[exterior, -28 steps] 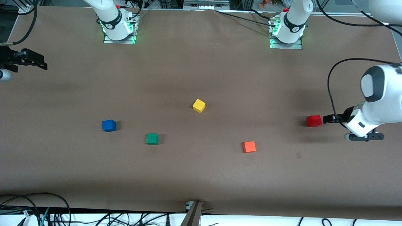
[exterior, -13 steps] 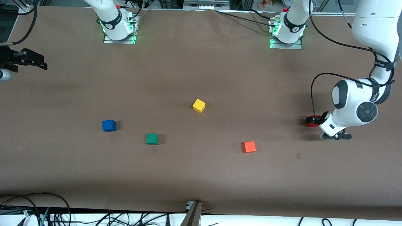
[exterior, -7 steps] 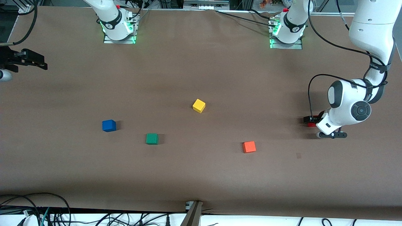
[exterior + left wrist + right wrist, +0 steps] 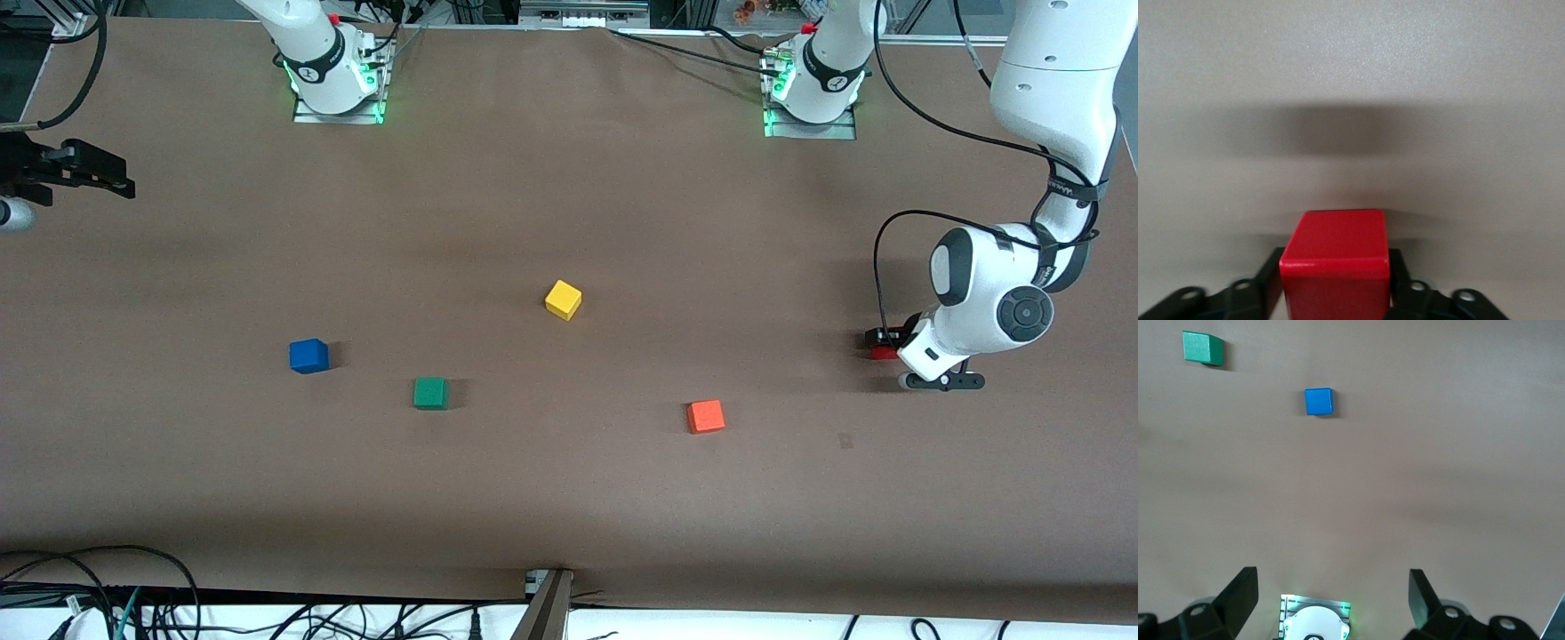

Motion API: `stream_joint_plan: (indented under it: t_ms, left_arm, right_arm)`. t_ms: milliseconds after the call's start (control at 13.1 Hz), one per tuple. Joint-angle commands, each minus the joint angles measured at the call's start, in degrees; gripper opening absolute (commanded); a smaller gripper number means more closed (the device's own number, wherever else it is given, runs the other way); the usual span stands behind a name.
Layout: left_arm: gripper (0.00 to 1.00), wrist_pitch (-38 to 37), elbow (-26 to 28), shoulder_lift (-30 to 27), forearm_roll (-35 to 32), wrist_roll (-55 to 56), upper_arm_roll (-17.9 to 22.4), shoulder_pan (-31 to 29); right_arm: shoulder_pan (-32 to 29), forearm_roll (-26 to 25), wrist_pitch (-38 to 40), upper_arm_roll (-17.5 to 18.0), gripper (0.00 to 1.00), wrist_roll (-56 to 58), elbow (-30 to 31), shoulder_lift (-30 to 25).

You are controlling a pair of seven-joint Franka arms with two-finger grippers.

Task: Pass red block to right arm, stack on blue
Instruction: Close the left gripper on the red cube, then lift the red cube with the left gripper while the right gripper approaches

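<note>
1. The right gripper [image 4: 120, 184] hangs at the edge of the front view over the right arm's end of the table [image 4: 569, 498]; most of its arm is cut off there, and it waits. Its jaws stand released and wide apart in the right wrist view [image 4: 1333, 587], holding nothing.
2. The blue cube [image 4: 308, 356] sits on the table toward the right arm's end, with the green cube [image 4: 430, 393] beside it and slightly nearer the front camera.
3. The yellow cube [image 4: 563, 300] lies near mid-table; the orange cube [image 4: 706, 416] lies nearer the camera.
4. The red block [image 4: 882, 352] is at the left arm's end, mostly hidden by the left gripper [image 4: 885, 339]. In the left wrist view the jaws are closing around the block [image 4: 1335, 267] on both sides; its lower part is cut off.
</note>
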State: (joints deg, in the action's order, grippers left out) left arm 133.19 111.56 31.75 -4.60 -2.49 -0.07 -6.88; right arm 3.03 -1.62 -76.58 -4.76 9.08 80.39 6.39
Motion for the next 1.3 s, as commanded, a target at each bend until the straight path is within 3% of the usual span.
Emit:
stream_joint_plan:
  t_ms: [0,305,763,992,1221]
  left_arm:
    - [0.15,0.6,0.3,-1.0,-0.9,-0.6,-0.5,-0.3]
    - [0.11,-1.8,-0.3,-3.2,-0.4,-0.6,-0.7,0.3]
    - [0.1,-5.1,-0.9,-9.8,0.5,-4.5,-9.1,-0.4]
    - [0.08,-5.1,-1.1,-9.6,14.7,-15.0,-9.3,-0.3]
    - [0.08,-5.1,-2.3,-9.6,23.1,-27.0,-11.2,-0.4]
  right_arm:
    - [-0.1,0.2,0.3,0.2,1.0,0.3,-0.7,0.3]
    - [0.5,0.2,1.0,0.5,1.0,-0.6,-0.2,2.6]
    - [1.1,0.4,0.9,0.6,1.0,0.2,-0.4,3.3]
    - [1.0,1.6,0.8,0.6,1.0,0.3,-0.5,4.3]
    - [1.2,8.3,0.3,0.6,1.0,-0.6,-0.4,5.7]
